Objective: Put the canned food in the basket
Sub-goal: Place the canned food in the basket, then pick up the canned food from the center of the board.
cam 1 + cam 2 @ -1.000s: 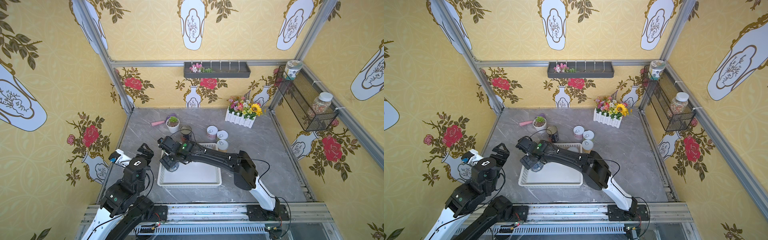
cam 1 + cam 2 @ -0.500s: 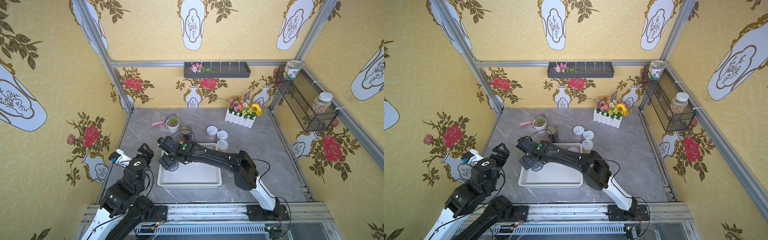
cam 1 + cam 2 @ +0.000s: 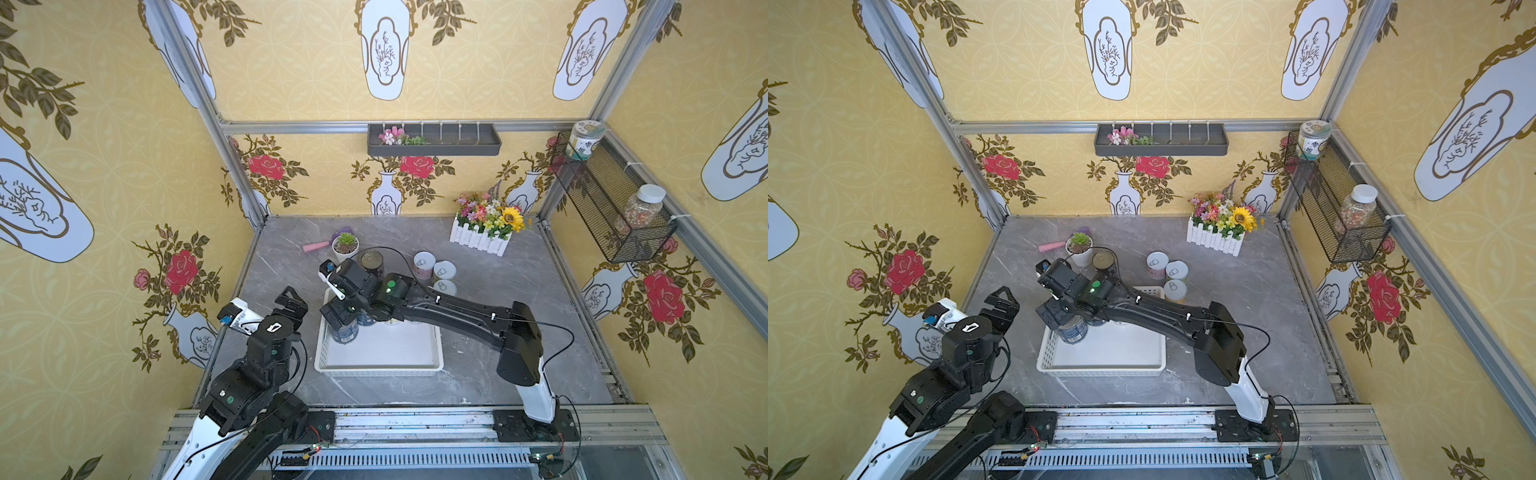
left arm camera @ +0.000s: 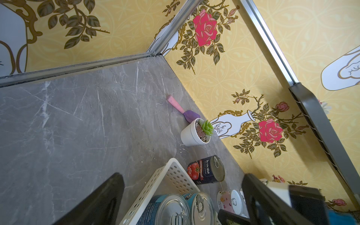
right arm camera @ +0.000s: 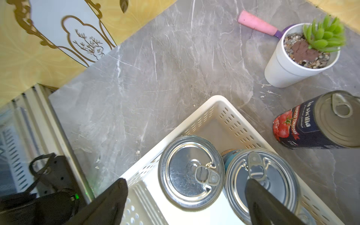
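Visibly two blue cans [image 5: 191,171] [image 5: 276,171] in basket [image 3: 378,368], four cans [image 3: 372,262] [image 3: 424,264] [image 3: 444,271] [image 3: 444,287] outside.

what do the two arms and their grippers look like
Both arms are mostly black with boxy jointed links and a white base link: the left arm and the right arm. Each carries a small green light, thin black cables and a white wrist camera. The left gripper and right gripper have black tapered fingers.
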`<state>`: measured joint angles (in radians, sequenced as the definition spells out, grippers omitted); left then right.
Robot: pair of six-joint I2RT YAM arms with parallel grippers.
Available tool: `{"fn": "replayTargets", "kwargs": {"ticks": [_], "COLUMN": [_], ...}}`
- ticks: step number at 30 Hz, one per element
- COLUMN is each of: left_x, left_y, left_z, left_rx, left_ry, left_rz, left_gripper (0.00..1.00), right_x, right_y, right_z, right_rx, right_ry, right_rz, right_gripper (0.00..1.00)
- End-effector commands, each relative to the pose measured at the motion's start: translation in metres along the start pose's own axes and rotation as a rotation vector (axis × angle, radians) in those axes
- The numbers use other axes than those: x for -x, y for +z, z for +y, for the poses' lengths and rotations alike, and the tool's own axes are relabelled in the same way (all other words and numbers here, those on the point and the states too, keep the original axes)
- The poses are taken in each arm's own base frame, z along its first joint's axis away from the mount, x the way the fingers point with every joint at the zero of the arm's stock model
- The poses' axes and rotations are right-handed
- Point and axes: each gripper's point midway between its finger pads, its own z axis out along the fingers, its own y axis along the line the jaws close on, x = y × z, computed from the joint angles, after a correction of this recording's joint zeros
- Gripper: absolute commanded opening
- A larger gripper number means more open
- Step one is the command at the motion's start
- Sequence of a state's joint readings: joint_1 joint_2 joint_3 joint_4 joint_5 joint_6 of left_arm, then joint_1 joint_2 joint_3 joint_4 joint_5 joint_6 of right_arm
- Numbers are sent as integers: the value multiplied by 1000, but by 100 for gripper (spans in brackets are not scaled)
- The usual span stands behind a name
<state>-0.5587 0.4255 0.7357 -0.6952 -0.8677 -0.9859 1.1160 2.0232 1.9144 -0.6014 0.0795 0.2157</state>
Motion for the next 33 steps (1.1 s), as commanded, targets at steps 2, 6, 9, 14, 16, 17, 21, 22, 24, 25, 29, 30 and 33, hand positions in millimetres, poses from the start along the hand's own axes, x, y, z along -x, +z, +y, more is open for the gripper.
{"fn": "replayTargets", "kwargs": {"ticks": [2,6,9,14,16,17,21,22,24,25,29,30,33], "left_x": [3,3,2,1,0,0,-3,-4,-8,-10,-23,-27,-33], "left_y": [0,0,0,0,0,0,1,2,4,5,15,18,23], "left_z": [-3,-3,-3,-4,-5,-6,-8,-10,-15,-17,-26,-27,-31], "left_rx": [-16,-17,-16,-21,-26,-30,-43,-48,-55,-57,-46,-36,-20], "left_ry": [-7,-9,-5,-6,-3,-3,12,20,42,52,114,131,161], "left_rz": [-13,-14,-12,-5,-1,-1,7,11,27,35,80,93,115], "left_gripper": [100,100,100,100,100,100,100,100,100,100,100,100,100], "right_x": [26,36,36,11,-1,-9,-32,-35,-44,-48,-65,-69,-79], "right_y": [-43,-91,-128,-168,-182,-189,-211,-212,-212,-211,-195,-192,-184], "right_z": [2,-13,-37,-104,-134,-150,-202,-209,-224,-230,-260,-267,-282], "right_rx": [25,-18,-69,-196,-246,-272,-353,-356,-396,-415,-488,-506,-543], "right_ry": [24,32,57,183,254,291,450,465,494,505,574,587,612], "right_rz": [-129,-220,-289,-329,-365,-383,-451,-457,-453,-446,-367,-345,-298], "right_gripper": [97,97,97,97,97,97,97,97,97,97,97,97,97]}}
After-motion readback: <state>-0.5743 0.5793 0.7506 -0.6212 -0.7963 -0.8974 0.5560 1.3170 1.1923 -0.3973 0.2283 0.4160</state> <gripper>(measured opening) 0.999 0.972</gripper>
